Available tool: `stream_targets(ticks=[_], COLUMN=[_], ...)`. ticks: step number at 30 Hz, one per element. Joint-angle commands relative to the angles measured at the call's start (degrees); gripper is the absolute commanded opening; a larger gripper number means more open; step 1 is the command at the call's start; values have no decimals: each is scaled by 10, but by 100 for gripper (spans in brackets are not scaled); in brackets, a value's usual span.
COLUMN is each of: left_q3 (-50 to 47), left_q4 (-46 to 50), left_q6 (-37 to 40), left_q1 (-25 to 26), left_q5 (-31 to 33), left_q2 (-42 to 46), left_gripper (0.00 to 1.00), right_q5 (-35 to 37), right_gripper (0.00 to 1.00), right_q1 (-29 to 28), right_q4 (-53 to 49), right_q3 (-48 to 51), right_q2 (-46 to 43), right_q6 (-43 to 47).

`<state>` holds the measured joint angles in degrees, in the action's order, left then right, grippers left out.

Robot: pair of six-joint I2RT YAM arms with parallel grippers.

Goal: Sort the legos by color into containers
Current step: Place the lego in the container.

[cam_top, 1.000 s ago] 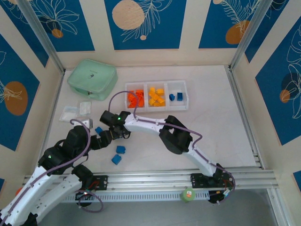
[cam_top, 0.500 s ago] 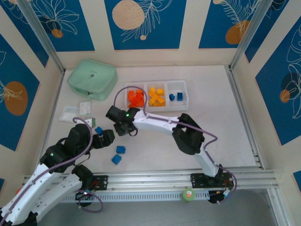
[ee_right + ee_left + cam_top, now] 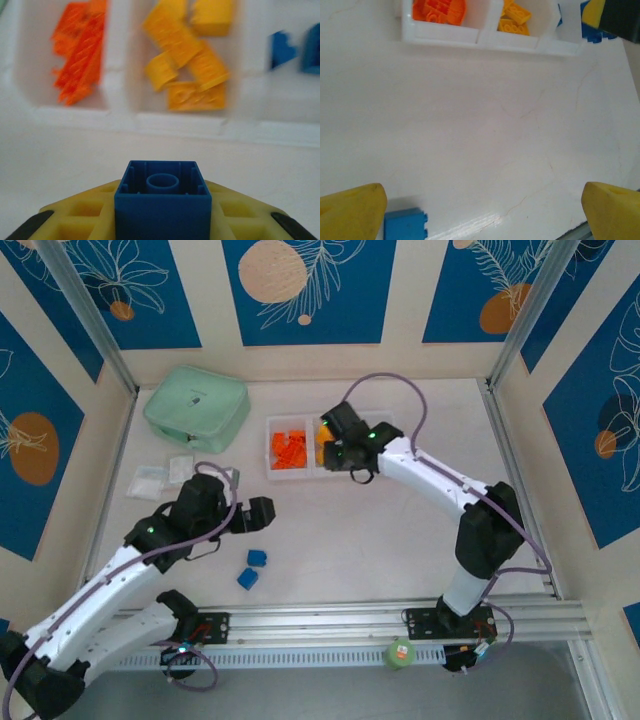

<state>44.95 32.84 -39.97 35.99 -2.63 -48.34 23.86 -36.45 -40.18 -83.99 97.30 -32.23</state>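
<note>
My right gripper [image 3: 340, 450] hovers just in front of the three joined white containers [image 3: 270, 445]. It is shut on a blue lego [image 3: 162, 200], hollow underside up, between its yellow fingers [image 3: 75, 215]. Ahead of it the left bin holds red-orange legos [image 3: 80, 50], the middle bin yellow-orange ones [image 3: 192, 65], and the right bin two blue ones [image 3: 295, 50]. My left gripper [image 3: 262, 512] is open over bare table, its jaws wide apart. A blue lego [image 3: 405, 226] lies beside its left finger [image 3: 350, 212]. Two blue legos [image 3: 257, 557] [image 3: 247, 579] lie on the table below it.
A mint green zip case [image 3: 195, 405] sits at the back left. Small clear bags [image 3: 160, 475] lie in front of it. An aluminium rail [image 3: 350, 618] runs along the near table edge. The enclosure walls stand close on both sides.
My right arm swung from the left of the table up and right to the bins, carrying a blue lego. My left arm reached forward and right, over the spot the right gripper left.
</note>
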Motion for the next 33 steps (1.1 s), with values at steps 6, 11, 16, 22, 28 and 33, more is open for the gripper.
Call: stream_targets(ticks=[6, 11, 16, 22, 28, 33], left_q3=[28, 24, 29, 32, 33, 36], left_q4=[-93, -103, -100, -88, -83, -72], left_q6=[7, 6, 9, 14, 18, 23], left_q1=[-5, -5, -5, -5, -5, -5], left_q5=[-51, -42, -42, -35, -29, -17], left_q2=[-66, -80, -89, -89, -85, -77], left_gripper=[99, 99, 99, 99, 99, 99], right_q5=[-45, -62, -65, -64, -65, -75], right_gripper=[29, 29, 31, 45, 53, 55], right_q1=[120, 157, 177, 180, 179, 168], right_q4=[-6, 5, -8, -7, -4, 0], right_q3=[-37, -59, -91, -96, -91, -70], right_q2=[74, 119, 168, 183, 138, 77], right_q6=[39, 39, 33, 34, 37, 37])
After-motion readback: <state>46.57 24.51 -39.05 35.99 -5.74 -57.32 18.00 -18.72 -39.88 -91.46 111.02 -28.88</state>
